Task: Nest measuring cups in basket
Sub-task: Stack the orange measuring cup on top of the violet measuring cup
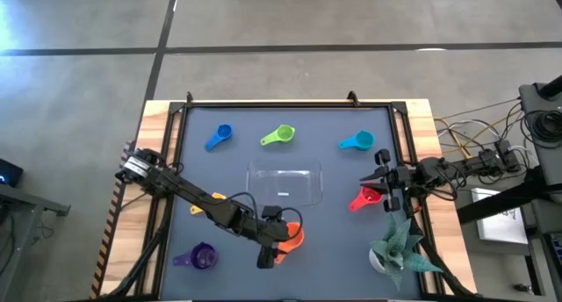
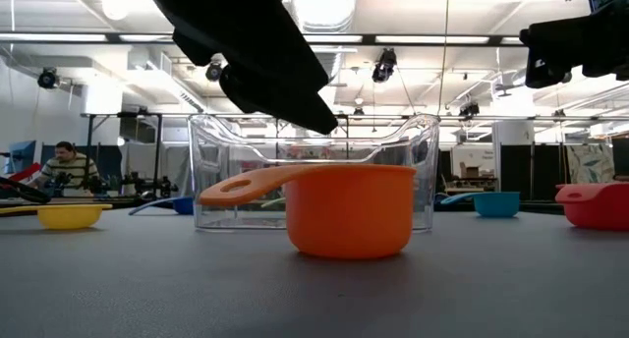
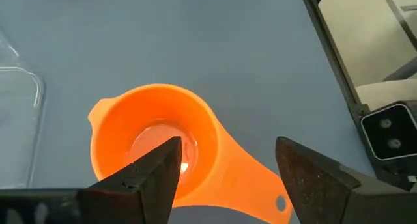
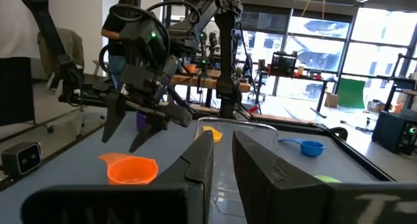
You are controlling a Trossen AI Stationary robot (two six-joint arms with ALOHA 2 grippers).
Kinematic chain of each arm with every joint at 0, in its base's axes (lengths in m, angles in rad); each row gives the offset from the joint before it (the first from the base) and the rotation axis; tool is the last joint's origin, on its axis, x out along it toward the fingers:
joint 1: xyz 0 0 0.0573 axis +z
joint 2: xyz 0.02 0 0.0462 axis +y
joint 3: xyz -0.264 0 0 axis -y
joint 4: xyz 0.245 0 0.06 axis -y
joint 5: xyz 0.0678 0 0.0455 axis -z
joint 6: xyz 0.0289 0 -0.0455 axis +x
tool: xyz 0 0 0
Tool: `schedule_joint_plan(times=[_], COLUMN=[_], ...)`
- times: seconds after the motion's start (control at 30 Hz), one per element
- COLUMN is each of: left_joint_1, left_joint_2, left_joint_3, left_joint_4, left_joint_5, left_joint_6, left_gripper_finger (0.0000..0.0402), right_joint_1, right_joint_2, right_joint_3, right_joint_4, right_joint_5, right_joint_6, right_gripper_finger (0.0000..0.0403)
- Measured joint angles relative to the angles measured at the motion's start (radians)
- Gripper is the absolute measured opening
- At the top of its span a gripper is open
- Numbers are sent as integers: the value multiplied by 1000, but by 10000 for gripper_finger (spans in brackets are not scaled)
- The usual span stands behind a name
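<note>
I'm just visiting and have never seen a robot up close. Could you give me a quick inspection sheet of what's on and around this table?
Surface: dark table with wooden side edges.
Job's things: clear basket mid-table, no cups in it. Seven cups lie loose: dark blue, green, light blue, red, orange, purple, yellow.
Clutter: potted plant at the table's near right corner.
Hands: left hand open, poised over the orange cup's handle, not gripping; right hand closed, above the red cup.
Cables: bundle off the table's right side.
Surroundings: person seated far behind; workshop benches.
</note>
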Motion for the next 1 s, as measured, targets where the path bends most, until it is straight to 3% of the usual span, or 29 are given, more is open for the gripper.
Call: schedule_joint_plan(times=[0.33,0.63,0.87,1.0], left_joint_1=[0,0,3,3], left_joint_2=[7,129,237,279], left_joint_3=[-2,61,280,385], left_joint_4=[75,77,-255,-376], left_joint_5=[-2,28,12,4], left_joint_6=[-15,-13,28,59], left_gripper_finger=[228,228,219,177], right_joint_1=[0,0,0,0], right_joint_2=[0,0,0,0], right_joint_3=[0,0,0,0], right_joint_4=[0,-3,-1,0], right_joint_5=[0,0,0,0], right_joint_6=[0,0,0,0], right_gripper_finger=[47,47,47,47])
